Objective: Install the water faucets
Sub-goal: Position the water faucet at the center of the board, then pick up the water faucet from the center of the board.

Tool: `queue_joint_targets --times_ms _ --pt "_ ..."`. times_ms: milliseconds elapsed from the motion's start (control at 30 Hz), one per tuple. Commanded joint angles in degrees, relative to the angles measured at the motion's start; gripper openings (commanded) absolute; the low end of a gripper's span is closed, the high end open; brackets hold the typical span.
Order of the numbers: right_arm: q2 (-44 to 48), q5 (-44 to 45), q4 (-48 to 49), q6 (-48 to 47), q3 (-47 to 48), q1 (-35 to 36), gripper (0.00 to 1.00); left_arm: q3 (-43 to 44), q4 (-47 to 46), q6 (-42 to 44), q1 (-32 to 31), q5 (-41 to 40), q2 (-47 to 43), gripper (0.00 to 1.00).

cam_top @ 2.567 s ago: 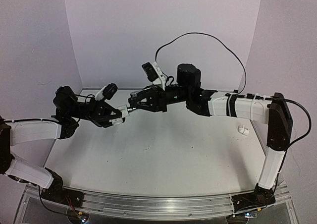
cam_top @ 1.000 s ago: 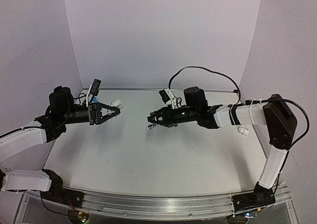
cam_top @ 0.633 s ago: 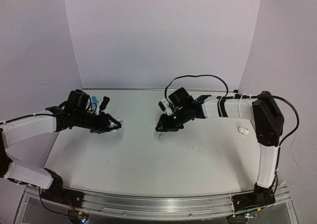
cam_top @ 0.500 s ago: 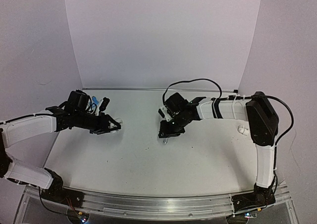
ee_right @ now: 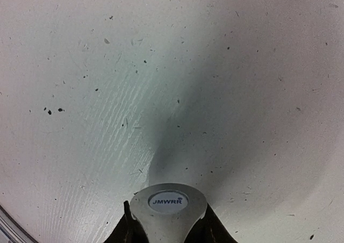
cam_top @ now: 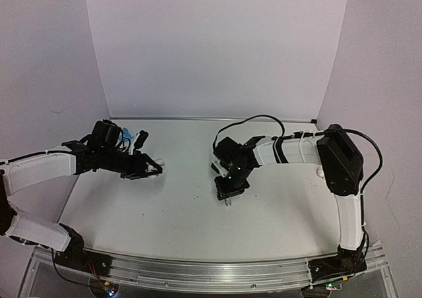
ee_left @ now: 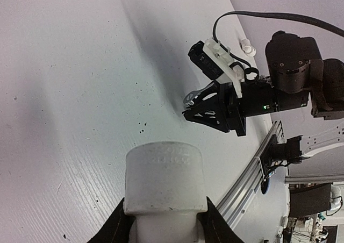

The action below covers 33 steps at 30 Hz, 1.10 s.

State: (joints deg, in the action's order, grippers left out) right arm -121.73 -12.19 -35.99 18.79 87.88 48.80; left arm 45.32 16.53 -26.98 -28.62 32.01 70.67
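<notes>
Beneath the right tool (cam_top: 227, 194), top view: silver faucet (cam_top: 228, 201) grasped, pointing down close over the table (cam_top: 171, 219); left tool (cam_top: 151, 167) well off to its side, clenched on a white pipe fitting (cam_top: 157, 161). Left wrist view: fitting's end points roughly toward the right tool. Right wrist view: faucet pinched narrowly; pressed onto the table, it could twist or slip out.

fitting (cam_top: 158, 161) L of faucet (cam_top: 227, 200), apart, over table (cam_top: 165, 219).
</notes>
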Motion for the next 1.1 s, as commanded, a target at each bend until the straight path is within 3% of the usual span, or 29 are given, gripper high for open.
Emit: queue_joint_targets --times_ms 0,100,233,433,733,900,1000,1067 --pt "-0.95 3.84 -2.61 -0.92 1.41 0.39 0.36 2.45 -1.95 1.0 -0.3 1.64 -1.47 0.0" --pt "-0.22 4.5 -3.41 -1.13 1.75 0.72 0.38 2.32 -2.14 1.17 -0.3 1.69 -1.44 0.0" --pt "0.83 5.16 -3.81 -1.24 2.01 1.05 0.33 2.36 -2.33 1.47 -0.29 1.95 -1.07 0.0" --pt "2.38 5.63 -4.33 -0.63 2.91 1.59 0.42 2.29 -2.53 1.58 -0.38 2.64 -0.96 0.0" --pt "0.82 9.88 -4.02 -1.65 4.57 1.81 0.29 2.05 -2.92 1.65 -0.38 2.88 -0.6 0.0" --pt "1.33 10.59 -1.93 -2.02 4.08 1.83 0.13 0.75 -2.41 -0.2 -0.38 1.63 0.95 0.0" --pt "1.5 9.13 -1.37 -2.44 4.43 1.81 0.02 2.58 4.19 -0.84 -0.76 -2.3 5.59 0.0" --pt "1.3 7.2 -2.79 -2.84 5.49 1.81 0.0 5.45 9.97 -0.21 -2.32 -6.72 9.54 0.0"
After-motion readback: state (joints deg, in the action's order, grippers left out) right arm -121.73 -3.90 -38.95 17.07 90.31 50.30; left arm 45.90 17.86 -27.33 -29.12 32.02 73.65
